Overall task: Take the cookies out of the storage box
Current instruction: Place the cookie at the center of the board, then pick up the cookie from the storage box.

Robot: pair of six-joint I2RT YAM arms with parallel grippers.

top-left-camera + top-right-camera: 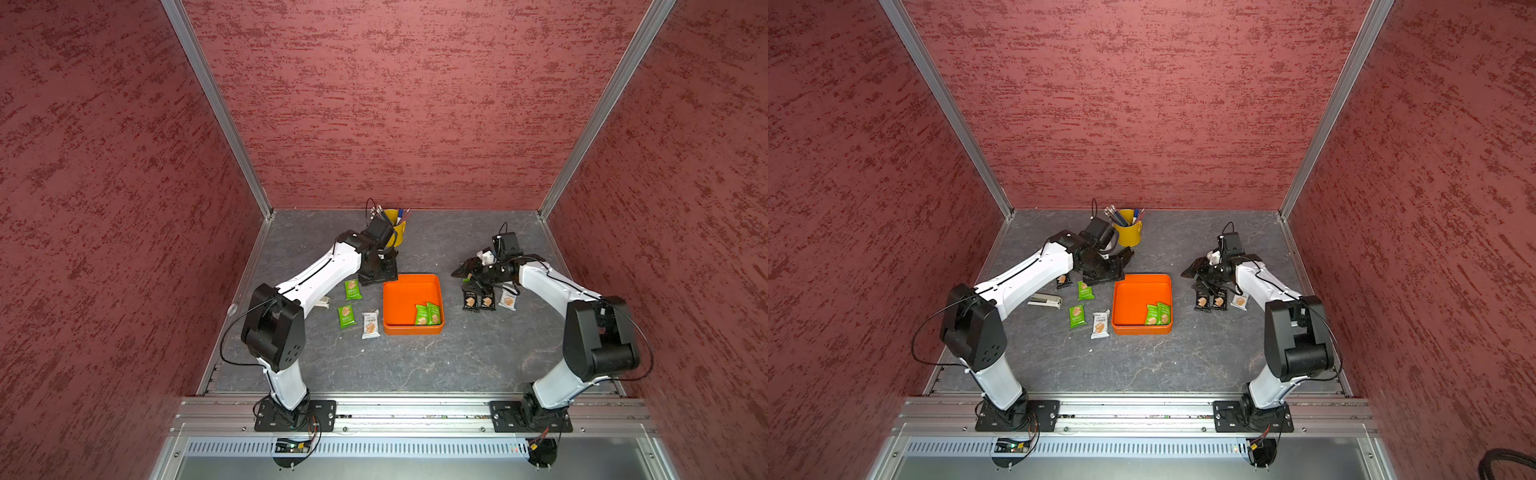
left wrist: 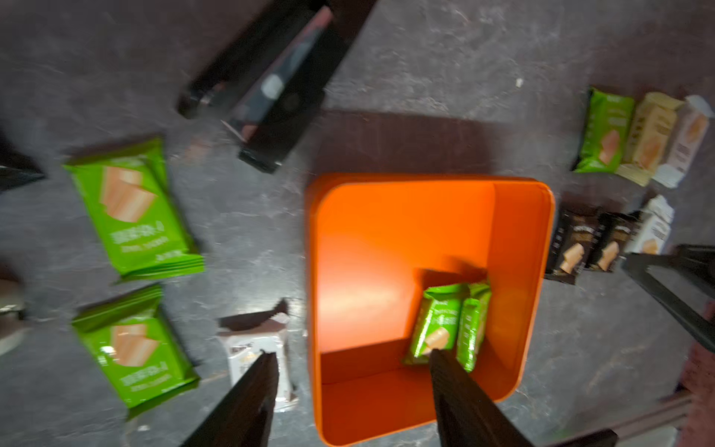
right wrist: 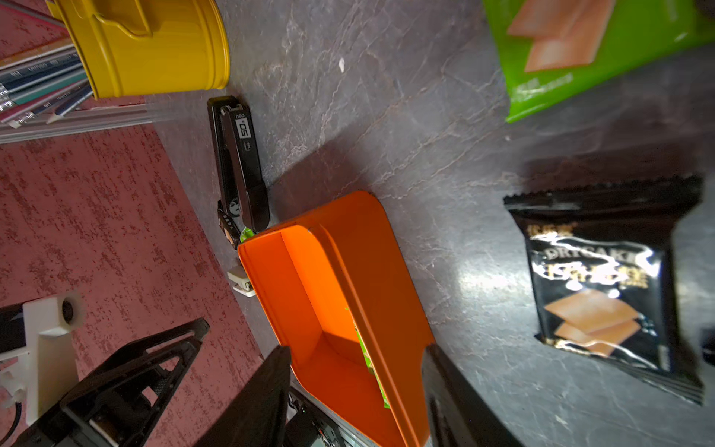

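most cookies [image 1: 352, 289] are already laid out on the table [image 1: 415, 365] on both sides of the orange box [image 1: 401, 297] — only two green packets [image 1: 427, 314] are left inside, in its near right corner. the left gripper [image 2: 353, 353] is held spread and empty by the box's far edge; the right gripper [image 3: 356, 347] is likewise spread, nothing pinched.

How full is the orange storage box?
Nearly empty: only two green packets lean in one corner of the storage box; the rest of its floor is bare.
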